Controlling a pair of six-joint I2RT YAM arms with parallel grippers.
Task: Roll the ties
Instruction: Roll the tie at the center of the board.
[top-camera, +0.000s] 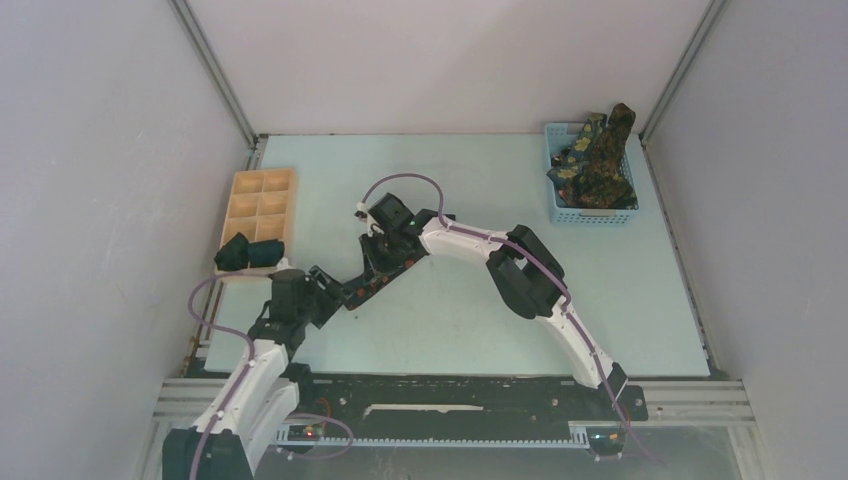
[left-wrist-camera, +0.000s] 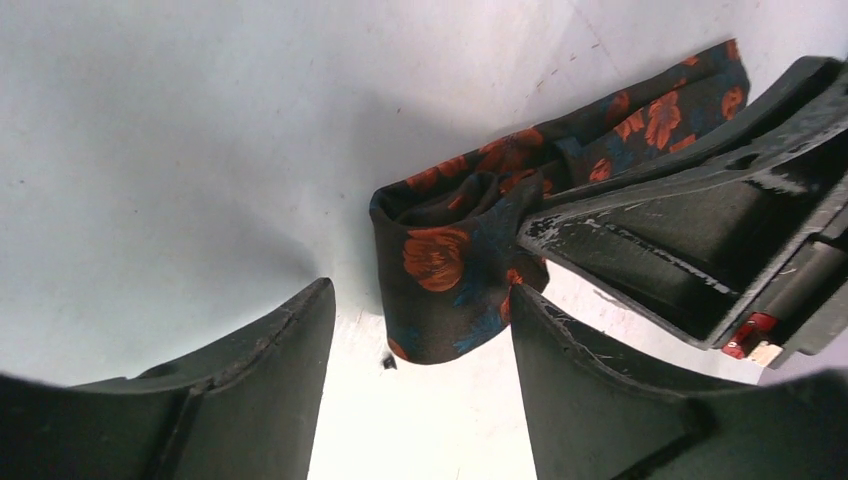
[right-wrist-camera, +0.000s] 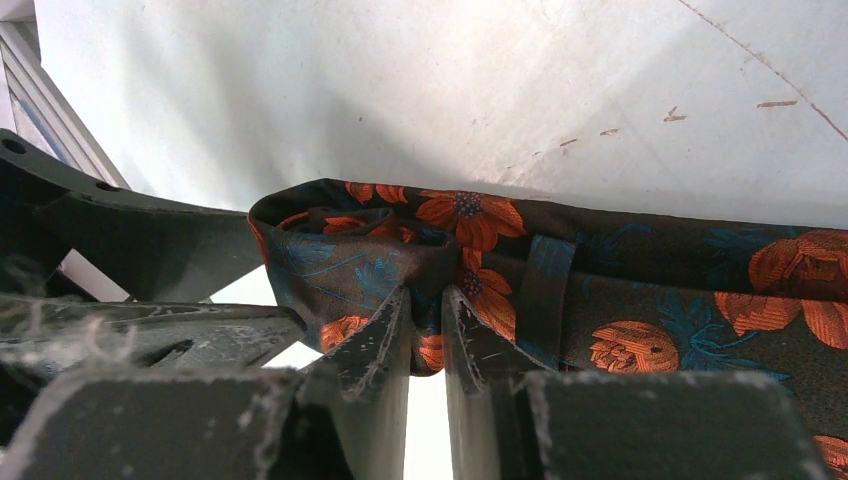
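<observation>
A black tie with red-orange flowers (left-wrist-camera: 440, 262) lies on the pale table, its end folded over into a loose loop. My right gripper (right-wrist-camera: 425, 298) is shut on that folded end (right-wrist-camera: 385, 255), pinching the fabric between its tips. The rest of the tie (right-wrist-camera: 690, 300) runs off to the right in the right wrist view. My left gripper (left-wrist-camera: 420, 295) stands open just in front of the fold, one finger (left-wrist-camera: 270, 380) to the left of the fabric and the other (left-wrist-camera: 590, 390) beside it. In the top view both grippers meet left of the table's middle (top-camera: 355, 288).
A blue mesh basket (top-camera: 556, 205) at the back right holds several dark green ties with yellow flowers (top-camera: 600, 160). A pale wooden compartment tray (top-camera: 262, 200) sits at the left edge, with two rolled dark ties (top-camera: 248, 253) at its near end.
</observation>
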